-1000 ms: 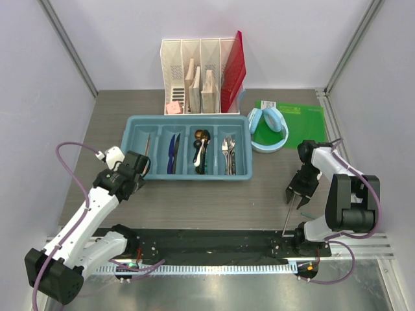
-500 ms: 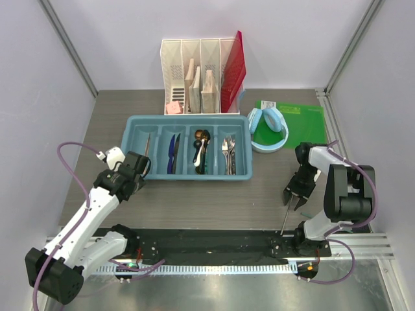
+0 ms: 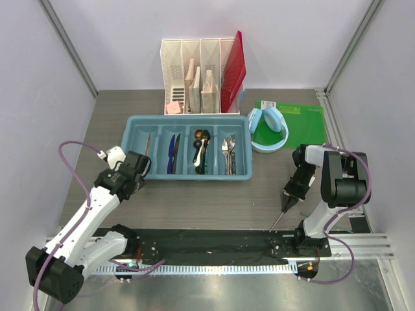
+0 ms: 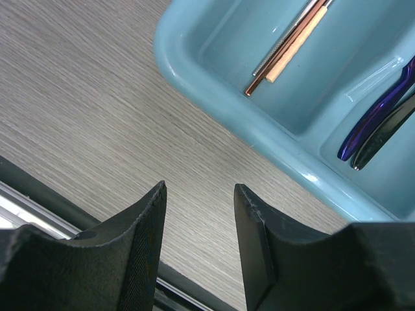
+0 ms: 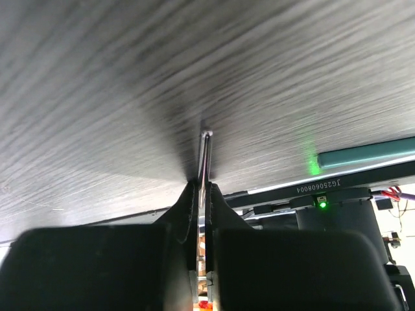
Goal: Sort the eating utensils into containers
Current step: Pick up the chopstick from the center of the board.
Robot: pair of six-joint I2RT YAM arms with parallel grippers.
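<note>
Newly clamped near one end of the thin silvery metal chopstick (image 5: 205, 159), our right gripper (image 5: 201, 189) risks letting it pivot and slip.

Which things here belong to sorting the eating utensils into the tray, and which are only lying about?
Belong: light blue tray; chopsticks, knives, spoons and forks in its compartments; thin metal stick in the right end effector.

Lying about: white file organizer, red folder, blue headphones, green sheet.
</note>
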